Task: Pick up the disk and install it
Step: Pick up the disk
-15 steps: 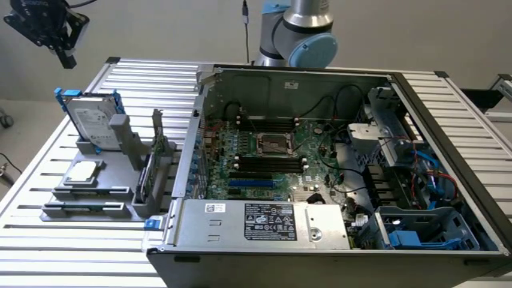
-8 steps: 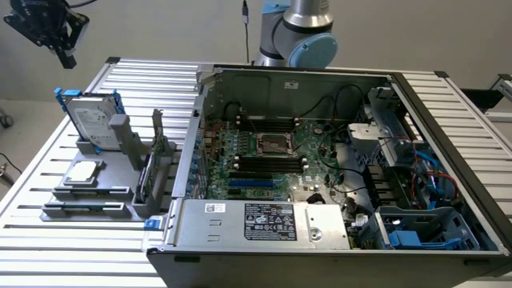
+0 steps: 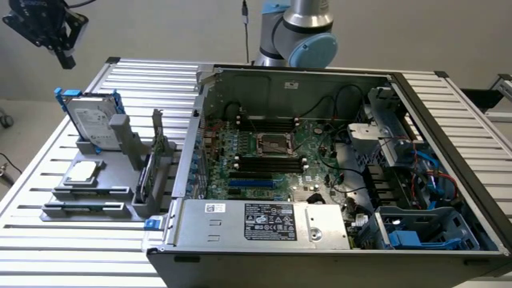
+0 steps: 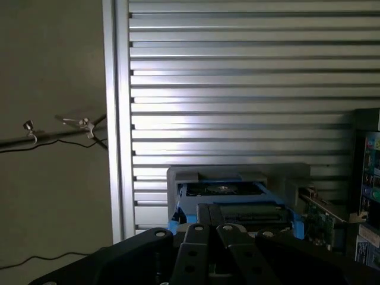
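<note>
High above the upright disk (image 3: pixel 90 117), the closed pincer (image 3: pixel 64 59) hangs.

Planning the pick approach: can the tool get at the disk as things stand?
Probably yes. The tool hangs above the disk, which stands upright in its grey holder, top edge exposed, nothing between them. Its jaws are shut, so they would have to open first.

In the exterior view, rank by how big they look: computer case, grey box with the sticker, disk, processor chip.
Largest to smallest:
1. computer case
2. grey box with the sticker
3. disk, standing upright in its stand
4. processor chip
None of these look close enough in size to leave the order in doubt.
</note>
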{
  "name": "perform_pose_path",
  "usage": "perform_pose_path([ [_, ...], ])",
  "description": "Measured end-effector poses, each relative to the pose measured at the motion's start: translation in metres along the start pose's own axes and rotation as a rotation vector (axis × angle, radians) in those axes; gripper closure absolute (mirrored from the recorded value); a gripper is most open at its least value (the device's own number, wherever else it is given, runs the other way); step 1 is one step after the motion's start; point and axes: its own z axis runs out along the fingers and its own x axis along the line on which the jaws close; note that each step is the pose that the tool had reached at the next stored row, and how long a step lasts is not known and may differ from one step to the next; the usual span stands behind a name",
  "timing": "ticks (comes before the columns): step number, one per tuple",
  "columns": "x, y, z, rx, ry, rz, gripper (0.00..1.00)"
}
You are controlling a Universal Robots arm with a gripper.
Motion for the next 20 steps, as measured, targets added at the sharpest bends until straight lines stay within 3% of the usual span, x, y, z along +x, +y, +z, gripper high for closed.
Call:
perform_pose_path([
  [4,0.0007,-0.0005,0.0006,-0.0001,-0.0016,-0.043,0.89],
  [20,0.0008,-0.0005,0.0019,0.0001,-0.0115,-0.333,0.89],
])
